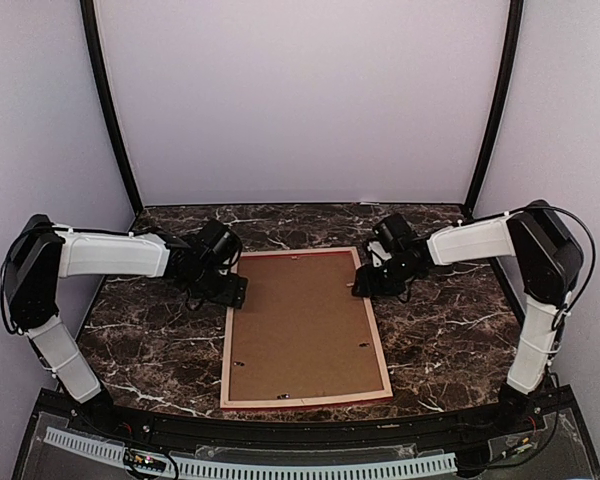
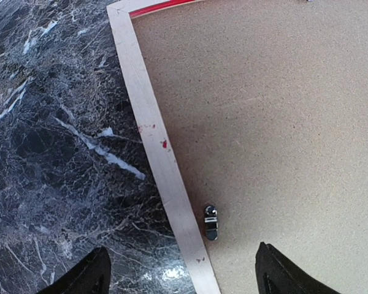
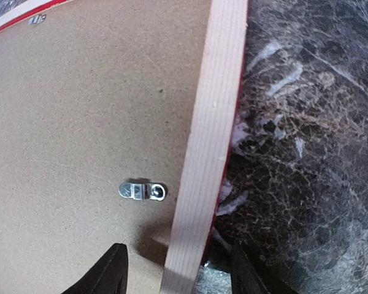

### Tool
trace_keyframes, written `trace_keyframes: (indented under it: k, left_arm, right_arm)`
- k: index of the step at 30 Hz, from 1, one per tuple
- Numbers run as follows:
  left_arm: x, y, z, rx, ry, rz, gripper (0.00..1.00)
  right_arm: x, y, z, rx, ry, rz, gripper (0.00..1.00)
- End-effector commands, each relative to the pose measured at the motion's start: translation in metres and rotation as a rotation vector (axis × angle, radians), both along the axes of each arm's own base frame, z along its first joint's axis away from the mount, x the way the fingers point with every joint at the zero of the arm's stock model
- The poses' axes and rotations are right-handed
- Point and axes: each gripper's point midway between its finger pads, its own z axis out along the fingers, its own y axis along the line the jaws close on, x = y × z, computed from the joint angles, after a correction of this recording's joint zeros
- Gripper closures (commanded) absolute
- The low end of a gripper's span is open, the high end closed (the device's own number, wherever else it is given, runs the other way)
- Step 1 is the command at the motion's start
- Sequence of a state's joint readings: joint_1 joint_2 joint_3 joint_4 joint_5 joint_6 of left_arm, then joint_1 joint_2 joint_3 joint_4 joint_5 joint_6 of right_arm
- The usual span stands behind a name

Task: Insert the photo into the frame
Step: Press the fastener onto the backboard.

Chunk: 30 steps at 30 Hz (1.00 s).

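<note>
The frame [image 1: 226, 350] lies face down on the table, pale wood back up, red showing at its edges. A brown backing board [image 1: 300, 320] fills it. The photo is hidden. My left gripper [image 1: 236, 291] is open, low over the frame's left rail [image 2: 153, 141], one finger over the table and one over the board [image 2: 264, 122]. My right gripper [image 1: 366, 284] is open, straddling the right rail [image 3: 211, 122] close to the surface. In the wrist views the left gripper [image 2: 181, 275] and the right gripper [image 3: 178, 266] hold nothing.
The dark marble table [image 1: 450, 330] surrounds the frame. Small metal turn clips sit on the board by each rail, one in the left wrist view [image 2: 211, 222] and one in the right wrist view [image 3: 142, 191]. Grey walls stand behind and at both sides.
</note>
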State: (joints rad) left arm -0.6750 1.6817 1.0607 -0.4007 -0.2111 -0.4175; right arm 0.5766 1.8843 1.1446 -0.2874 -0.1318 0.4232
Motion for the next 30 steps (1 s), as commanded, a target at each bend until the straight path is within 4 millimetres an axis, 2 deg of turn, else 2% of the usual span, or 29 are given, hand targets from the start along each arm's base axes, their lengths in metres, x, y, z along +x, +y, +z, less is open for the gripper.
trace_keyframes:
  k: [1,6,13,21,30]
  left_arm:
    - [0.003,0.006,0.009,0.02,-0.015,-0.01,0.16]
    - [0.007,0.003,0.008,0.011,-0.009,-0.03,0.16]
    - [0.012,0.002,0.002,0.021,0.017,-0.062,0.16]
    - [0.011,-0.002,-0.013,0.034,0.071,-0.094,0.22]
    - [0.012,0.0,-0.027,0.053,0.103,-0.095,0.32]
  right_arm:
    - [-0.005,0.001,0.009,0.046,-0.018,0.016,0.46]
    - [-0.012,0.0,0.004,0.057,-0.005,0.024,0.57]
    - [-0.011,-0.003,-0.001,0.043,-0.006,0.024,0.72]
    - [-0.008,-0.006,0.0,0.053,-0.008,0.02,0.75]
    - [-0.007,-0.007,-0.002,0.058,-0.005,0.026,0.76]
